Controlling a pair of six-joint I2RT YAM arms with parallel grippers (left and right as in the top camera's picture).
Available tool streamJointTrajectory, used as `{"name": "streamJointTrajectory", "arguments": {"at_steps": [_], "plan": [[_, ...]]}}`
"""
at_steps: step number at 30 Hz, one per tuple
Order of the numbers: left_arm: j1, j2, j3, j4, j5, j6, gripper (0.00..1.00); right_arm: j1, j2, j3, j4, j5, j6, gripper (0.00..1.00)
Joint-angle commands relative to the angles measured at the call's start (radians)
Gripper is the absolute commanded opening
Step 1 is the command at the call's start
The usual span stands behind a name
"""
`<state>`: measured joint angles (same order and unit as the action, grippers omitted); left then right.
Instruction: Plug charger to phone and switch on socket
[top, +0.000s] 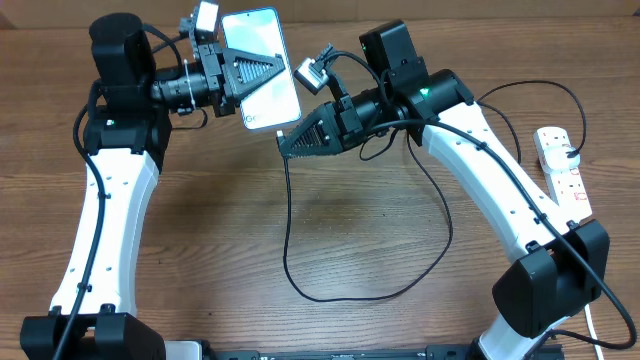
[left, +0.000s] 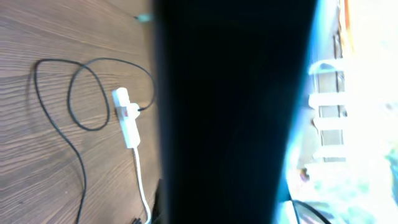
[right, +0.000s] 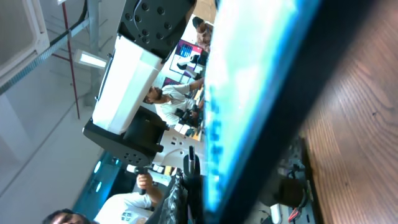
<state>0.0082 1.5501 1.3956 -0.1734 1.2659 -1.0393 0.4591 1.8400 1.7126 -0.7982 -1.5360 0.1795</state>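
Overhead, bare table (top: 200, 250) lay open between the arms, and the socket (top: 562, 165) sat at its right edge. The left gripper (top: 262, 72) pinched the phone (top: 262, 35), whose long axis ran away from the robot. Its near end met the right gripper (top: 288, 143), clamped on the charger (top: 287, 230). In the left wrist view, the phone's dark body filled the centre. In the right wrist view, its blue screen slanted close.

The phone (top: 262, 68) is over the table's (top: 220, 230) far middle, left gripper (top: 243, 72) at its left, right gripper (top: 290, 143) at its near end, charger (top: 288, 230) looping across toward the socket (top: 562, 170) at the right edge.
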Motion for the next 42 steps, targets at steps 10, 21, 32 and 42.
{"name": "streamJointTrajectory", "arguments": {"at_steps": [10, 21, 32, 42], "plan": [[0.003, -0.02, 0.014, -0.006, -0.01, 0.002, 0.04, 0.008, -0.006, 0.003, 0.027, 0.02, 0.061, 0.04], [0.002, -0.02, 0.014, -0.006, 0.068, -0.016, 0.04, 0.011, -0.006, 0.003, 0.03, 0.061, 0.083, 0.04], [0.001, -0.02, 0.014, -0.009, 0.077, 0.007, 0.04, 0.011, -0.006, 0.003, 0.031, 0.061, 0.087, 0.04], [-0.018, -0.02, 0.014, -0.01, 0.077, 0.019, 0.04, 0.011, -0.006, 0.003, 0.035, 0.066, 0.106, 0.04]]}}
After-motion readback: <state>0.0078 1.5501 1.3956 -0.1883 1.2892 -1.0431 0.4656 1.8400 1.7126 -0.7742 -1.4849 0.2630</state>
